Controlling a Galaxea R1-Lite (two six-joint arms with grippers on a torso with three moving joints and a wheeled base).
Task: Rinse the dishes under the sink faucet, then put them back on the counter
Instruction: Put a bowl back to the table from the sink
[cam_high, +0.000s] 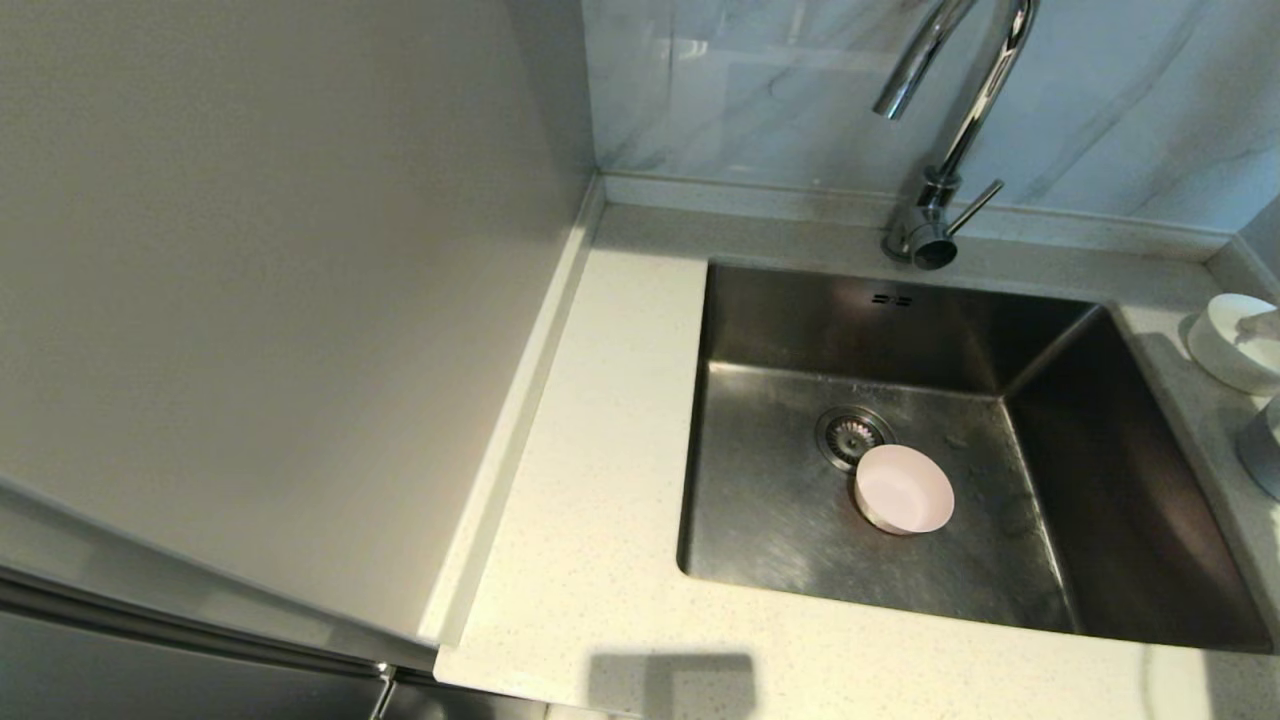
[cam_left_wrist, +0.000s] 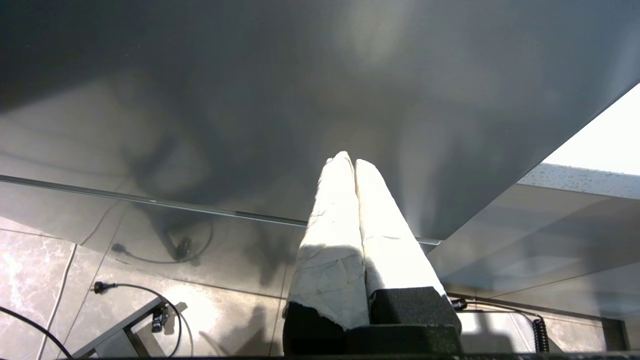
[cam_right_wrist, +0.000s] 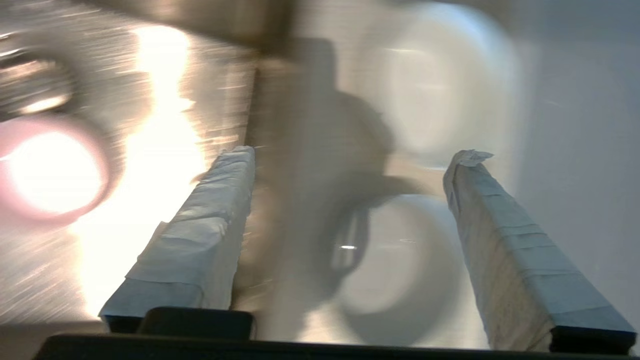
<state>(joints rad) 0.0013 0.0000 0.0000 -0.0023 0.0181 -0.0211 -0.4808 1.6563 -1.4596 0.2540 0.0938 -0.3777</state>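
Observation:
A pale pink bowl (cam_high: 903, 488) sits upright on the sink (cam_high: 760, 520) floor, just beside the drain strainer (cam_high: 852, 432). The faucet (cam_high: 955, 110) arches over the back of the basin. On the counter (cam_high: 600, 420) right of the sink stand a white bowl (cam_high: 1232, 340) and a greyish one (cam_high: 1262, 450), both cut by the frame edge. My right gripper (cam_right_wrist: 354, 152) hovers open over that side, with the nearer white bowl (cam_right_wrist: 400, 260) between its fingers, untouched. The farther bowl (cam_right_wrist: 440, 85) and the pink bowl (cam_right_wrist: 50, 170) also show. My left gripper (cam_left_wrist: 350, 161) is shut on nothing, parked low.
A tall grey cabinet panel (cam_high: 280, 300) walls off the counter's left side. Grey marbled tile (cam_high: 760, 90) backs the counter. Below the left gripper are floor tiles with cables (cam_left_wrist: 130, 290).

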